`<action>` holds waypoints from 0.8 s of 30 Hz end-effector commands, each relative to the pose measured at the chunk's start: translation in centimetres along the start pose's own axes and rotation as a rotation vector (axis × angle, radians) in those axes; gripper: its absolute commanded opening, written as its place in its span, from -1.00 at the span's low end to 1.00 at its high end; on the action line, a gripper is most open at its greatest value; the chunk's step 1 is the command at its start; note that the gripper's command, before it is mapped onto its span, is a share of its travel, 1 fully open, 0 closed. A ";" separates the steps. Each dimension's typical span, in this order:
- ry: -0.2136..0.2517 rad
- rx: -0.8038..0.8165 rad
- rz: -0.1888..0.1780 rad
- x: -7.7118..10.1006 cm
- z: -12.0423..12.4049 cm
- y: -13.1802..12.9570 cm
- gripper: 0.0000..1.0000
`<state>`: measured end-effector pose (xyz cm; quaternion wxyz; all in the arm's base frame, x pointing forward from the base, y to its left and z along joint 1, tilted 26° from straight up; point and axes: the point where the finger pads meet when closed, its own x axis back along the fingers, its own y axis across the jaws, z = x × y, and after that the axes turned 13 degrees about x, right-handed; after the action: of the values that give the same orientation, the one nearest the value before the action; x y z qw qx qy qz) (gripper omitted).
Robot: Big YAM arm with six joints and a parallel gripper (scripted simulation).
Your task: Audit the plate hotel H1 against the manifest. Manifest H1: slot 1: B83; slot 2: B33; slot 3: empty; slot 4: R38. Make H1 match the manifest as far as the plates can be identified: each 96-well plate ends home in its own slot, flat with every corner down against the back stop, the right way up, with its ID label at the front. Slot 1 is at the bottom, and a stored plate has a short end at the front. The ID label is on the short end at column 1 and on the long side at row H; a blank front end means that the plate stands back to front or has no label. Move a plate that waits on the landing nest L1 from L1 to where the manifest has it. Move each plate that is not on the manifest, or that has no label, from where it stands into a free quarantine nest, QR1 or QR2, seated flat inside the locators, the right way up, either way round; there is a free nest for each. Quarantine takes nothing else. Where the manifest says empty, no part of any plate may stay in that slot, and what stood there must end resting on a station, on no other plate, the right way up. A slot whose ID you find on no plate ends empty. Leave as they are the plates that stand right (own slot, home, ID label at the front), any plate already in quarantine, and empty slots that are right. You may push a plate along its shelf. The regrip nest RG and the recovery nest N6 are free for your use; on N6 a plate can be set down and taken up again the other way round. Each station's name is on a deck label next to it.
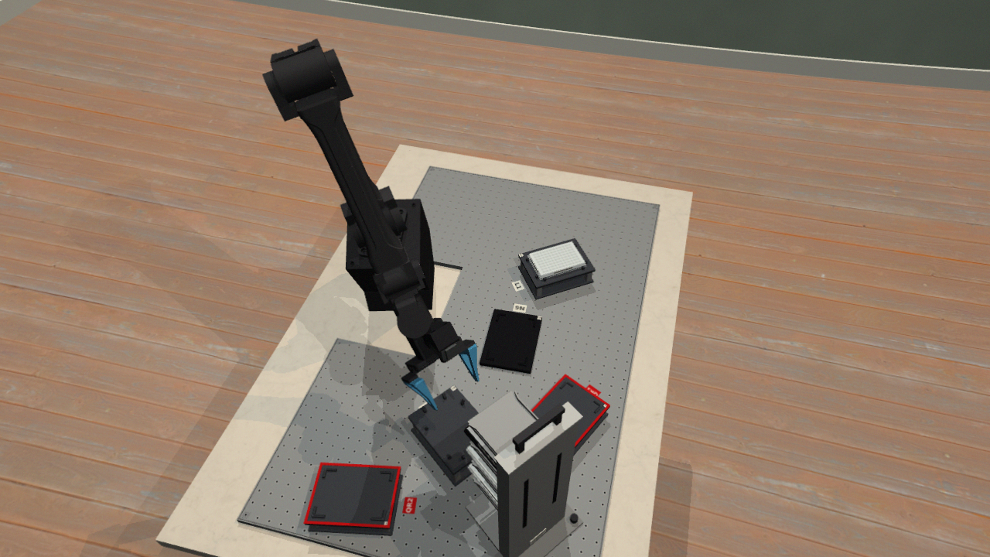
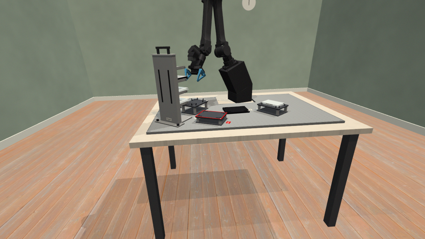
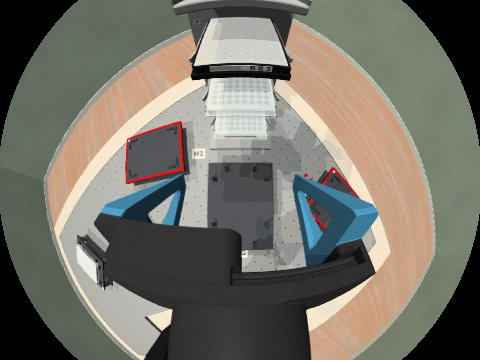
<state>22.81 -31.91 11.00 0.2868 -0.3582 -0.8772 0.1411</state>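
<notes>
Presently the gripper (image 2: 195, 75) hangs with its blue fingers spread wide, nothing between them, facing the plate hotel (image 2: 162, 89) at centre left of the exterior view. A plate (image 3: 240, 50) with a dark front label sits on an upper shelf. Another plate (image 1: 555, 258) rests on the landing nest, right of centre in the top view.

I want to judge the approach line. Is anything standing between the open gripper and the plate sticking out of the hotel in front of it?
Nothing visible does. The gripper is open and holds nothing, facing the protruding plate in the hotel; only air lies between them.
</notes>
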 end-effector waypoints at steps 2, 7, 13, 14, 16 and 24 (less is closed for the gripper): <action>-0.027 0.013 0.023 -0.4 -0.3 -0.7 1.00; -0.021 0.012 0.021 -0.9 0.6 -0.4 1.00; -0.026 0.013 0.025 -1.7 1.0 -0.5 1.00; -0.027 0.013 0.025 -1.9 1.1 -0.4 1.00; -0.027 0.013 0.025 -2.0 1.2 -0.4 1.00; -0.049 0.012 0.018 -3.3 0.0 -0.1 1.00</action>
<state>23.29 -33.52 8.26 0.2863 -0.3596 -0.8766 0.1424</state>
